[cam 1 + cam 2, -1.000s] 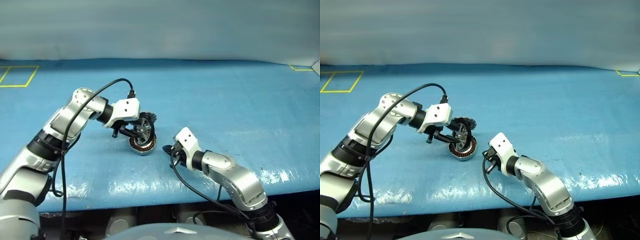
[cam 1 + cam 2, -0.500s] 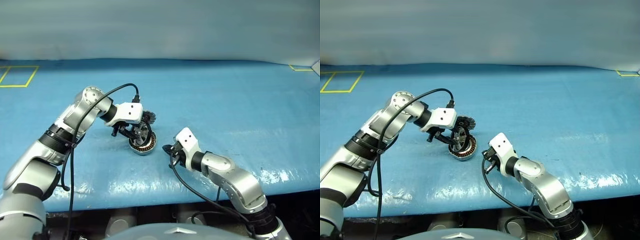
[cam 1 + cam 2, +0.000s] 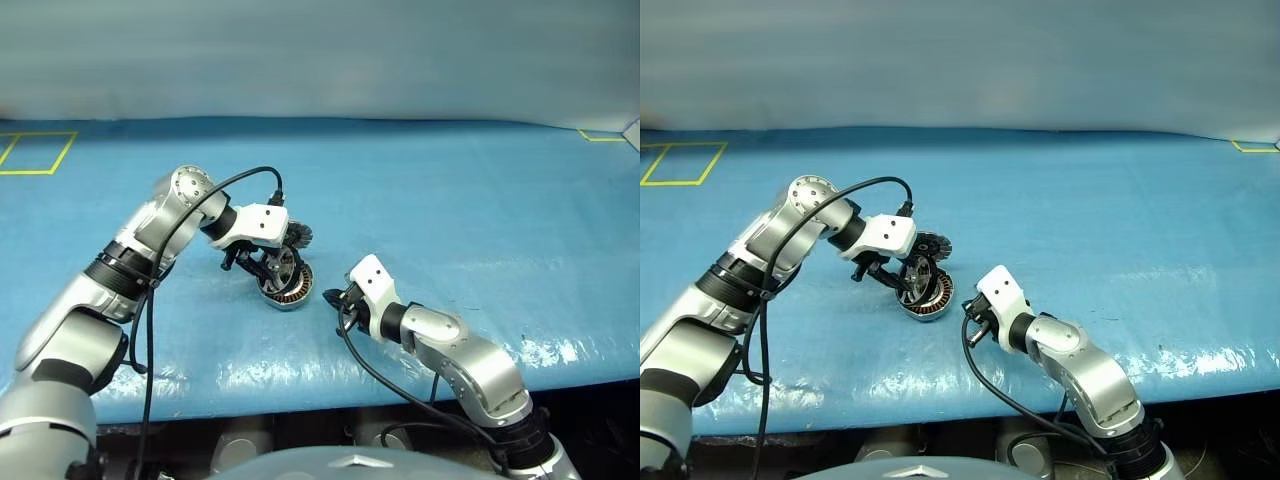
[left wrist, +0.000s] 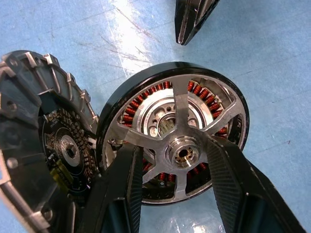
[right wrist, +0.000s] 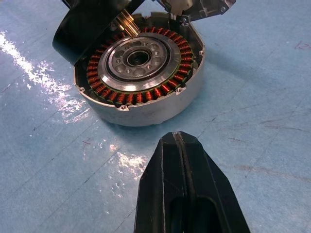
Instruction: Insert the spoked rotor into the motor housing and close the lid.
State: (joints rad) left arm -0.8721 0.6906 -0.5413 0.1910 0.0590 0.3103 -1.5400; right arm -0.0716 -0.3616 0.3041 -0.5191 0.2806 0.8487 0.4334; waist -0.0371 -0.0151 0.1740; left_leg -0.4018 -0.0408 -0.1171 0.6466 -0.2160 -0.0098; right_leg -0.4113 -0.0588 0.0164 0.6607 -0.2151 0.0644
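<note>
On your left, the left gripper (image 4: 175,170) holds the spoked rotor (image 4: 187,151) between its two black fingers (image 4: 127,187), which stand partly apart and press on the rotor from both sides. The rotor is tilted and hangs just above the motor housing (image 3: 286,287), and through its spokes you see the copper windings of the housing. The housing rests on the blue table cover (image 3: 450,200), near the middle of the scene. Its lid (image 3: 298,234) stands open on the far side, joined to the edge of the housing, and the dark inner face with grey segments shows in the left wrist view.

To the right of the housing, the right gripper (image 5: 180,145) has its fingers pressed together with nothing between them. It hovers low over the cover and points toward the housing, near it but not touching. You also see its tip (image 4: 192,19) beyond the rotor in the left wrist view.
</note>
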